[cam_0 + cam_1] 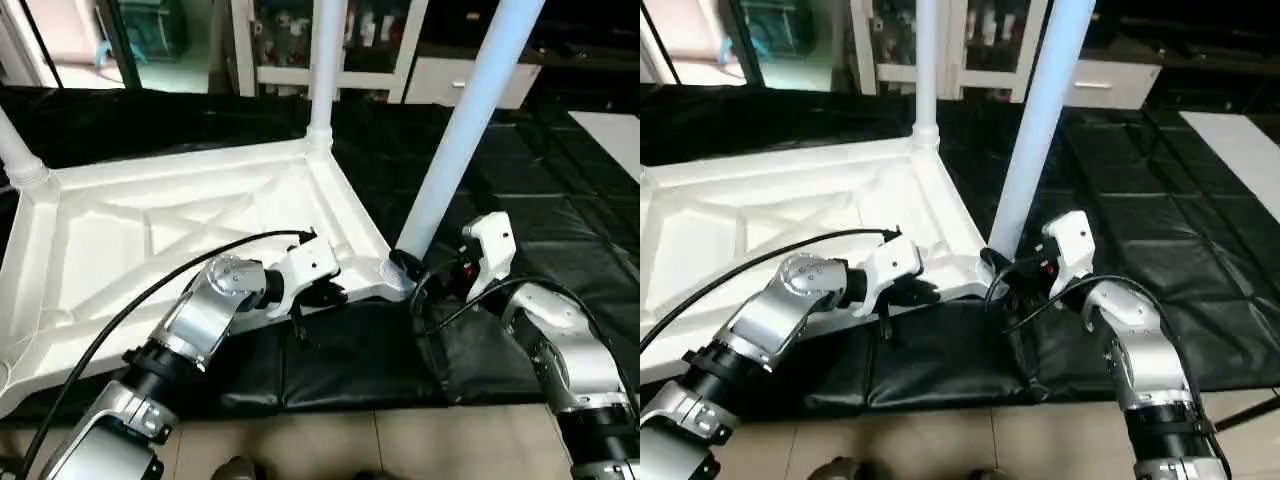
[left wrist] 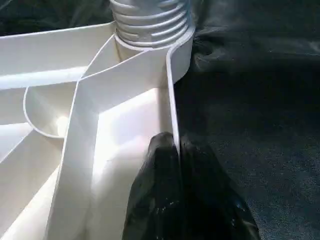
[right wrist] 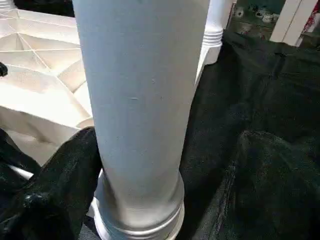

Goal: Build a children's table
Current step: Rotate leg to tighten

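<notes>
No readable writing | white ribbed plastic square top (image 1: 180, 225) lying underside-up on black-sheeted tabletop (image 1: 560, 220) | left tool (image 2: 176, 150) pinching its thin rim | right tool (image 1: 425, 272) gaping wide around smooth tapered white tube leg (image 1: 465, 130) in near corner socket

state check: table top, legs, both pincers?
Table top: upside down on the black sheet, ribs up.
Near-right leg: standing in its corner socket, leaning.
Far leg: upright in its socket.
Left pincer: shut, pinching the top's rim.
Right pincer: open, at the leaning leg's base.
</notes>
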